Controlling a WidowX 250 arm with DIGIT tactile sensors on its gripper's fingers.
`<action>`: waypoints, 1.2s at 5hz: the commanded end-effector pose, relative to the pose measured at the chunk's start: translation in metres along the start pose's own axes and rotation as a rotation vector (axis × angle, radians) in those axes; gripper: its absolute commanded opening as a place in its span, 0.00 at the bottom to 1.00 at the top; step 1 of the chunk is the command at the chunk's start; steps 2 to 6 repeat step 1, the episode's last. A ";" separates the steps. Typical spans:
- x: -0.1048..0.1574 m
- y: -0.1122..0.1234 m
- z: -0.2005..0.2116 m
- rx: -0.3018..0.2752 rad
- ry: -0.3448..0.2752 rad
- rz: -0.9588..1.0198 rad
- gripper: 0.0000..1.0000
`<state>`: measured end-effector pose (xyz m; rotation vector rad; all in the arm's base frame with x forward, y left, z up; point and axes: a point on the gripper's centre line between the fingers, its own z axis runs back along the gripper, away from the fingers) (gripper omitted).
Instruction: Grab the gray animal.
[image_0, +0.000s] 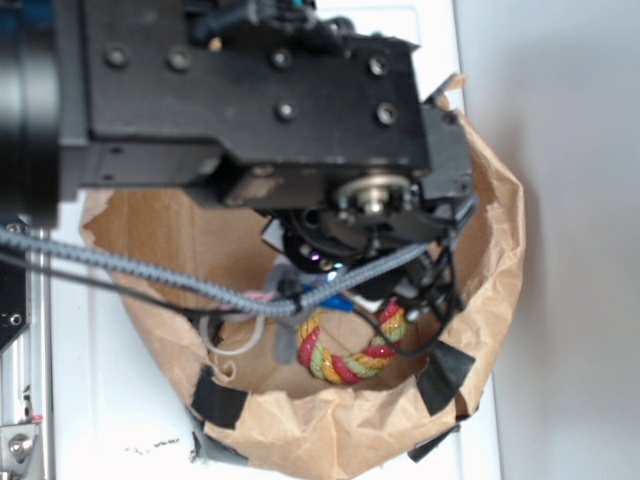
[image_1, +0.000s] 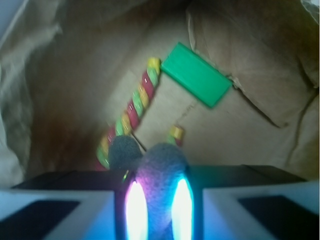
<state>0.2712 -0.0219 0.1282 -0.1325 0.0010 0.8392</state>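
While pinched, gray animal (image_1: 160, 170) mid-bag (image_1: 30, 75).

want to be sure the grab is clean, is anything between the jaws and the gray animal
Nothing visible is. In the wrist view the gray animal already sits between the jaws of the gripper. The twisted rope and green block lie farther back in the paper bag, outside the jaws.

The black arm (image_0: 250, 100) reaches down from above, wrist bent low. Its pincer (image_1: 159, 200) is closed around the gray animal (image_1: 160, 170), fingers (image_1: 70, 215) pressing either side.
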 end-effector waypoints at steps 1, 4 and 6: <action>0.015 0.011 0.033 0.008 -0.128 -0.191 1.00; 0.015 0.011 0.033 0.008 -0.128 -0.191 1.00; 0.015 0.011 0.033 0.008 -0.128 -0.191 1.00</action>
